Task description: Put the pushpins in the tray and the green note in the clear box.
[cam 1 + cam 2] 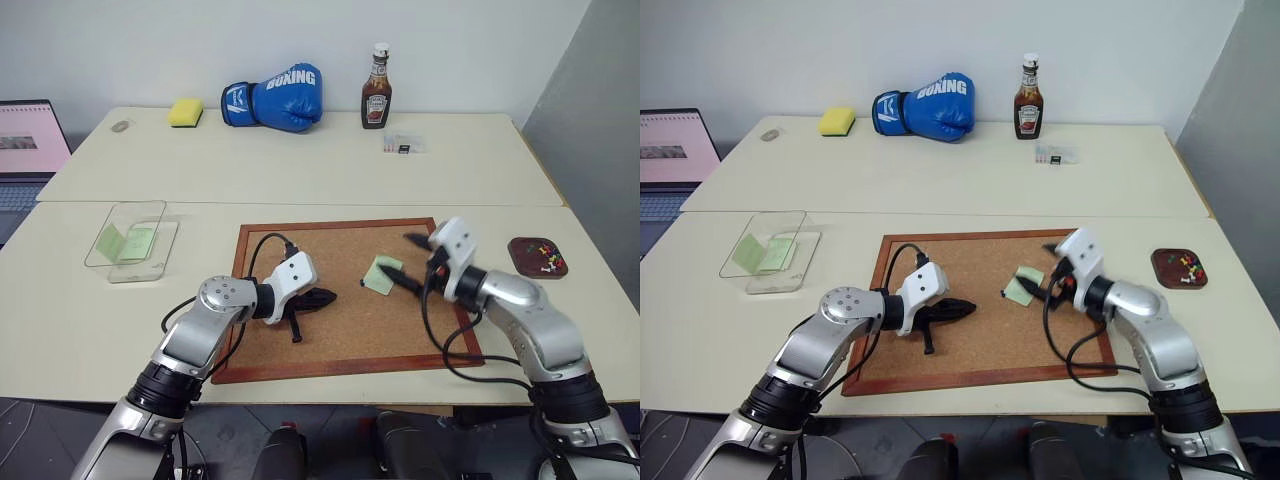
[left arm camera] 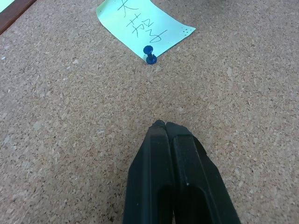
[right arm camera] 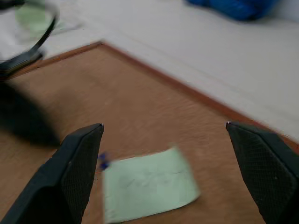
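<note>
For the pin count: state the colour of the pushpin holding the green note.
Blue pushpin; clearest in the left wrist view.

2 cream tables (image 1: 300, 170) stand edge to edge, the seam running across just behind the wood-framed corkboard (image 1: 330, 300), which lies flat on the near table. Far table, back edge: yellow sponge (image 1: 185, 112) at the left, blue boxing glove (image 1: 273, 98) with white lettering just beside it, then a ketchup bottle (image 1: 377, 92), upright, white cap, dark contents. In front of the bottle and slightly to its right, a small clear case (image 1: 403, 145) holding dark bits. A small round object (image 1: 121, 126) lies near the far table's left corner; identity unclear. Laptop (image 1: 28, 150), open and screen lit, at the left edge.
</note>
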Action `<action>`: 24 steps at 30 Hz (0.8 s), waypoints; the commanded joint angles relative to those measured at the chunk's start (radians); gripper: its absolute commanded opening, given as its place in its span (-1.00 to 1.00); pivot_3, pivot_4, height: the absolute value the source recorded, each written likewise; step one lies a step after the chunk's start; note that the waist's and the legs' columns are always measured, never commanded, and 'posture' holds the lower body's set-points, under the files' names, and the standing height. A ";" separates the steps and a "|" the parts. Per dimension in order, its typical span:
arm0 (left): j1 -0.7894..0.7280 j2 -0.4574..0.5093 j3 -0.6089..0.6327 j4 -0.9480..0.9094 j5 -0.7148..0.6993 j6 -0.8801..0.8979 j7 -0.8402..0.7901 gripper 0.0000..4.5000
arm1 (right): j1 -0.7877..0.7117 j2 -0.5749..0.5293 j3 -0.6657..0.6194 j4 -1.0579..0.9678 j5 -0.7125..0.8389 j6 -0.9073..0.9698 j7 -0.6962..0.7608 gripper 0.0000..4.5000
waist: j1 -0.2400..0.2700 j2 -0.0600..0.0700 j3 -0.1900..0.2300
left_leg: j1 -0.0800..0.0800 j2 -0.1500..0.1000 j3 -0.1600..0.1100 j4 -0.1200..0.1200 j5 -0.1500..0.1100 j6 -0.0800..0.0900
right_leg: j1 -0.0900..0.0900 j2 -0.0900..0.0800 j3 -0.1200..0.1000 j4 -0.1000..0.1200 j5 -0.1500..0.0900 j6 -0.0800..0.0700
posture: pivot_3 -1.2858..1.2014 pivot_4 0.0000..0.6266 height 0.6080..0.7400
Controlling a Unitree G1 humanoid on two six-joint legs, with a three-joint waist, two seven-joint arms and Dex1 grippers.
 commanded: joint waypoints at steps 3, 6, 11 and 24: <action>0.009 0.009 -0.006 -0.004 0.000 0.005 -0.008 -1.00 | -0.033 0.039 0.069 0.035 -0.049 -0.052 0.030 0.98 | 0.000 0.000 0.000 | 0.000 0.000 0.000 0.000 0.000 0.000 | 0.000 0.000 0.000 0.000 0.000 0.000 | 0.03 -0.52 1.00; 0.013 0.010 -0.006 -0.005 -0.001 0.005 -0.007 -1.00 | -0.050 0.070 0.098 0.094 -0.084 -0.089 0.031 0.98 | -0.001 0.000 0.000 | 0.000 0.000 0.000 0.000 0.000 0.000 | 0.000 0.000 0.000 0.000 0.000 0.000 | 0.03 -0.52 1.00; 0.015 0.011 -0.004 -0.012 -0.004 0.010 -0.006 -1.00 | -0.080 0.117 0.102 0.163 -0.107 -0.118 0.024 0.98 | 0.000 0.000 0.000 | 0.000 0.000 0.000 0.000 0.000 0.000 | 0.000 0.000 0.000 0.000 0.000 0.000 | 0.03 -0.52 1.00; 0.014 0.010 -0.002 -0.011 -0.004 0.011 0.000 -1.00 | -0.094 0.145 0.103 0.218 -0.138 -0.152 0.049 0.04 | -0.001 0.000 0.000 | 0.000 0.000 0.000 0.000 0.000 0.000 | 0.000 0.000 0.000 0.000 0.000 0.000 | 0.03 -0.52 1.00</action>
